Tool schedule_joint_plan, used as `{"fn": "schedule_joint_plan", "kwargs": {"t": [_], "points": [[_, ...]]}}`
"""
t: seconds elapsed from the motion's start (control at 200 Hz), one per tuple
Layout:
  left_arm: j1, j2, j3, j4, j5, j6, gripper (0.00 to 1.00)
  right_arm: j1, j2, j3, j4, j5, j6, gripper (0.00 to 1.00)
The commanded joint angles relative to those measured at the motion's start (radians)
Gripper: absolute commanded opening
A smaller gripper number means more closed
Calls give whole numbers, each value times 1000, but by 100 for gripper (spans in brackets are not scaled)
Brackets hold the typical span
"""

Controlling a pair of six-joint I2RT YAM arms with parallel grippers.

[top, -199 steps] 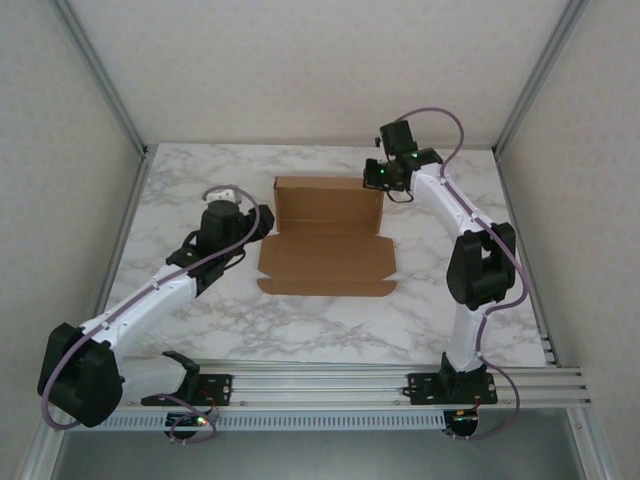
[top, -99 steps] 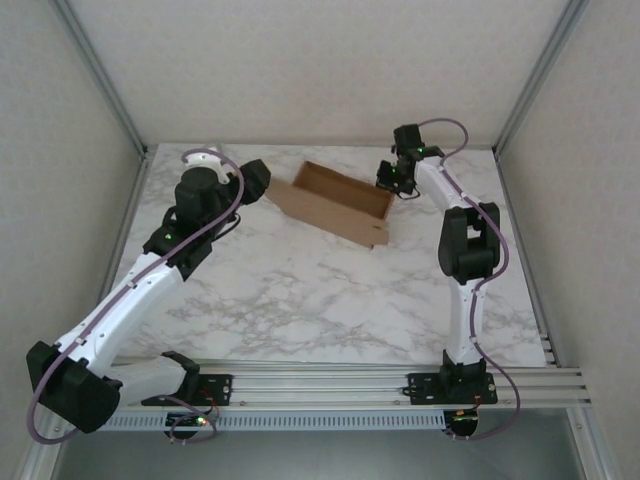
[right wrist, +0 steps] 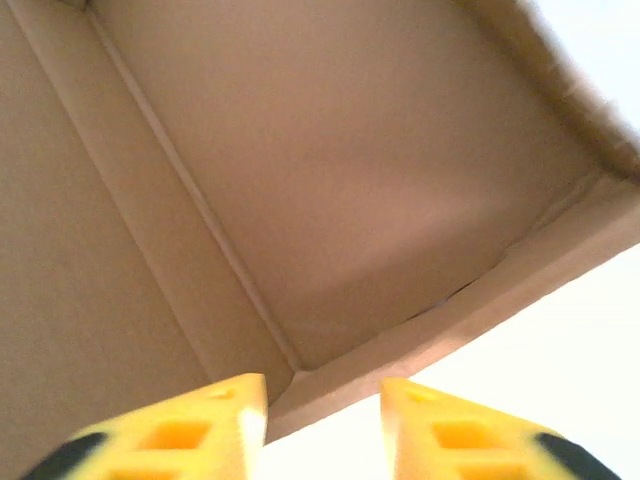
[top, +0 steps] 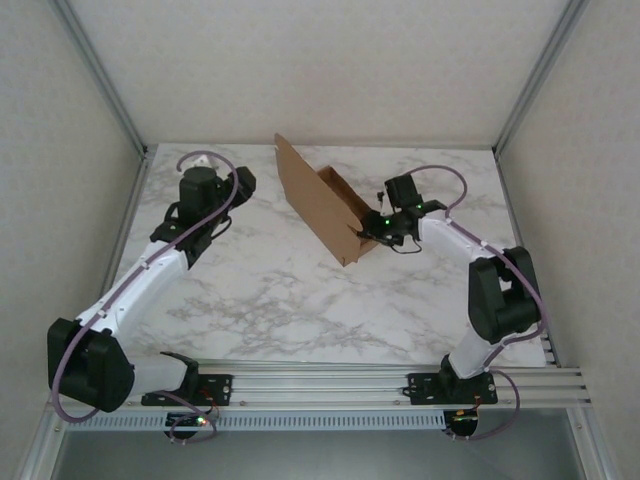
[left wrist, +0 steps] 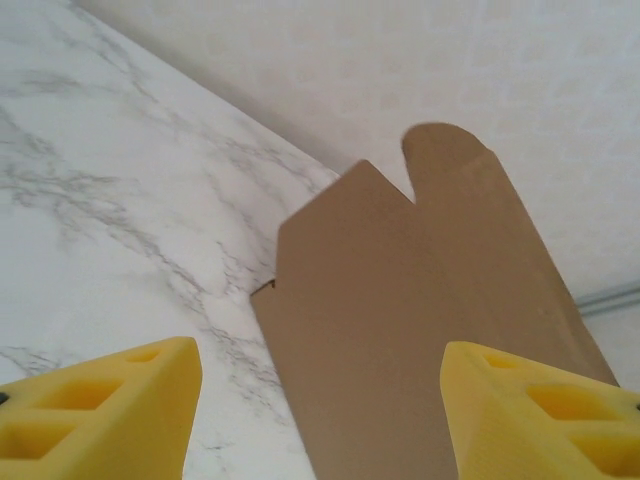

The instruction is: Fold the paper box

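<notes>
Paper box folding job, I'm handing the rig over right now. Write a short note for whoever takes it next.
Left gripper: open, empty, facing the paper box from its left, not touching it.
Right gripper: open, nothing clamped, at the box's near right corner, looking into its inside.
Box: tipped up on edge, leaning, on the marble table.
Done: some walls look creased up.
Left: probably settle the box, finish the walls, close the lid.

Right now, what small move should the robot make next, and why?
Probably ease the left jaws forward to the box, to steady it. The box stands tipped up on one edge, the left jaws are open and apart from it, and the right jaws at its low corner look open.
</notes>
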Motion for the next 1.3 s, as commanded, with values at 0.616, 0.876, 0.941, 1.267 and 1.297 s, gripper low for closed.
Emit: {"fn": "schedule_joint_plan", "kwargs": {"t": [0.616,0.876,0.941,1.267,1.297], "points": [[2,-104,-150,25,103,-38,63,-16,533,600,-209,249,-145,42],[2,-140,-146,23,64,-50,63,-32,385,352,-77,296,111,25],[3,-152,-148,20,51,-56,63,-33,337,258,-22,282,207,26],[4,-211,-162,8,-54,-91,65,220,118,-140,349,163,675,56],[3,-212,-161,9,-59,-95,65,253,122,-156,405,144,697,58]]}}
